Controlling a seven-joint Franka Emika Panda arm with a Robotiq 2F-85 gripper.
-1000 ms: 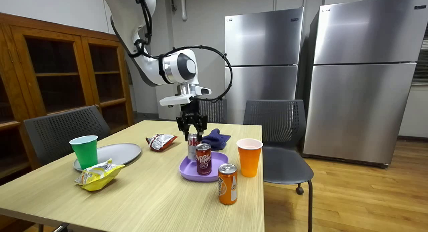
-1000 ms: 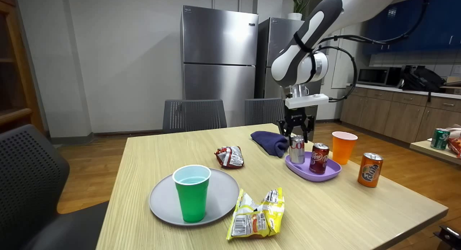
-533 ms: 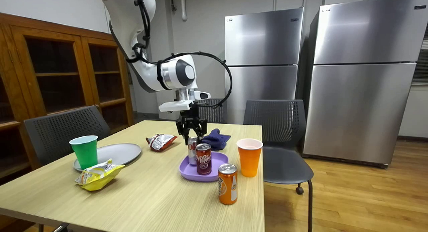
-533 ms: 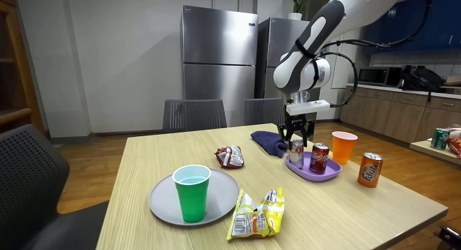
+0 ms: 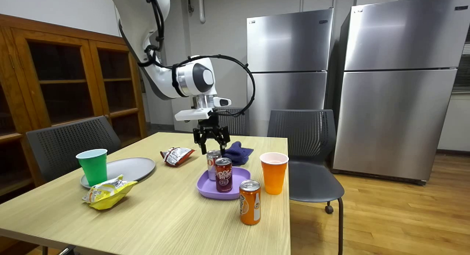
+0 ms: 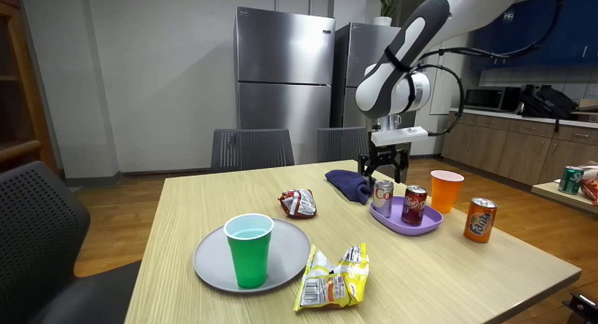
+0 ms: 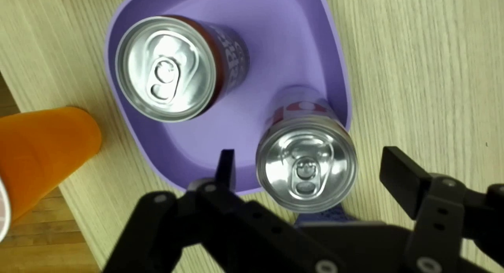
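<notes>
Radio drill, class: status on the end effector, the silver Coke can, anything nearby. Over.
End effector open near the top of silver Coke can, gripping nothing. Can upright in purple tray. Dr Pepper can shares tray, clear of jaws.

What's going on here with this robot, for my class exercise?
A white robot arm holds its black two-fingered gripper open at the top of a silver metal Coke can, with gaps on both sides, so nothing is gripped. The can stands upright on a shallow purple tray, beside a dark red metal Dr Pepper can. An orange metal Fanta can stands off the tray.
</notes>
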